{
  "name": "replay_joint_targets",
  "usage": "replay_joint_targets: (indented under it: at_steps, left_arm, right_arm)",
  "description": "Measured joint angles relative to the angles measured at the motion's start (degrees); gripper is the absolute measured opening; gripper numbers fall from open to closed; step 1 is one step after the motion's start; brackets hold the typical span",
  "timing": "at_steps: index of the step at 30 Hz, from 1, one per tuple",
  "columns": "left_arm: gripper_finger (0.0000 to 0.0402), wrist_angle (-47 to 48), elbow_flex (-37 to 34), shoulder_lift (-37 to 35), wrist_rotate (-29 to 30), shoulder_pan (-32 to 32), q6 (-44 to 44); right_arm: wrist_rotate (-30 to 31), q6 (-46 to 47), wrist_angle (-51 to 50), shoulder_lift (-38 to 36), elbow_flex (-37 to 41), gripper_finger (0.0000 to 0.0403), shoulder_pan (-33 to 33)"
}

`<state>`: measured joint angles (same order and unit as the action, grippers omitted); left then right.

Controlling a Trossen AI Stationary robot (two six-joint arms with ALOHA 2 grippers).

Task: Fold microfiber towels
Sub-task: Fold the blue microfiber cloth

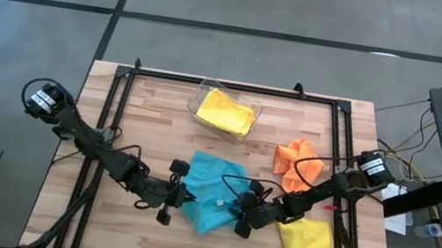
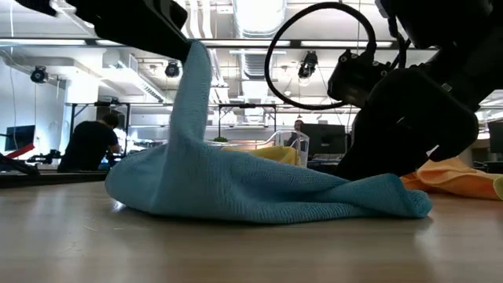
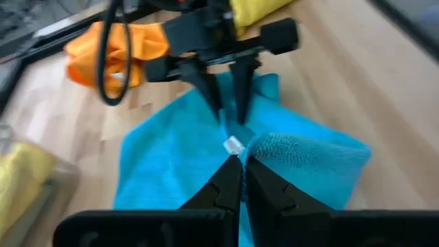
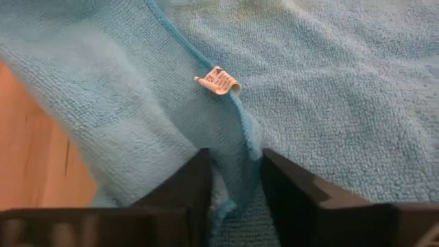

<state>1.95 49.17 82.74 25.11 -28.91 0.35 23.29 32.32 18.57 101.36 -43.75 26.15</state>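
A light blue microfiber towel (image 1: 212, 192) lies bunched on the butcher-block table (image 1: 151, 113) near its front edge, between both arms. The left gripper (image 3: 241, 180) is pinched tight on the towel's hem, lifting a peak of cloth. The right gripper (image 4: 233, 180) has its fingers narrowly apart around the same hem, just below a small white tag (image 4: 219, 81) — whether they grip it cannot be told. An orange towel (image 1: 293, 160) and a yellow towel (image 1: 309, 245) lie at the right; another yellow one sits in a clear plastic bin (image 1: 208, 95). Beyond — an open workshop, a seated person (image 2: 90, 145).

Wood table (image 1: 152, 109) w/ blue towel (image 1: 216, 185), orange towel (image 1: 293, 159), yellow towel (image 1: 308, 246), bin (image 1: 205, 97).
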Motion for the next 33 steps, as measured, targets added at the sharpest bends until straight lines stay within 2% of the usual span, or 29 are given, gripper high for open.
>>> replay_joint_targets:
  at_steps: [4, 6, 10, 16, 20, 22, 25, 26, 33]
  left_arm:
    - [0.0, 0.0, 0.0, 0.0, 0.9, 0.9, 0.1]
    - [0.0, 0.0, 0.0, 0.0, 0.9, 1.1, 0.1]
    - [0.0, 0.0, 0.0, 0.0, 2.1, 1.8, 0.2]
    - [0.0, -0.1, 0.0, 0.0, 5.4, 3.6, 0.1]
    - [0.0, -0.1, 0.0, 0.0, 5.4, 4.0, 0.0]
    - [0.0, 0.4, -0.1, 0.0, 3.1, 4.0, -2.4]
    - [0.0, 2.4, -0.1, 0.0, -8.9, 3.9, -3.3]
    - [0.0, 2.8, -0.1, 0.0, -10.6, 3.8, -3.4]
    - [0.0, 6.2, -0.1, -1.1, -12.1, 2.8, -4.5]
  right_arm:
    - [-1.3, -0.5, -0.1, 0.0, 0.0, 0.0037, -0.5]
    - [-1.2, -1.7, -0.4, -0.1, 0.0, 0.0017, -0.5]
    - [0.8, -2.1, -4.0, -1.0, 0.0, 0.0011, -1.1]
    - [7.3, 1.7, -14.0, -2.8, -0.1, 0.0009, -1.7]
    - [8.0, 1.8, -15.6, -4.1, 0.1, 0.0009, -1.7]
    - [7.8, 1.7, -16.1, -5.3, 0.2, 0.0009, -1.7]
    - [7.7, 1.6, -16.1, -8.5, 0.2, 0.0009, -0.7]
    - [7.7, 1.6, -16.2, -9.9, 0.2, 0.0009, -0.1]
    - [9.2, 0.5, -13.9, -16.6, 0.1, 0.0009, 5.4]
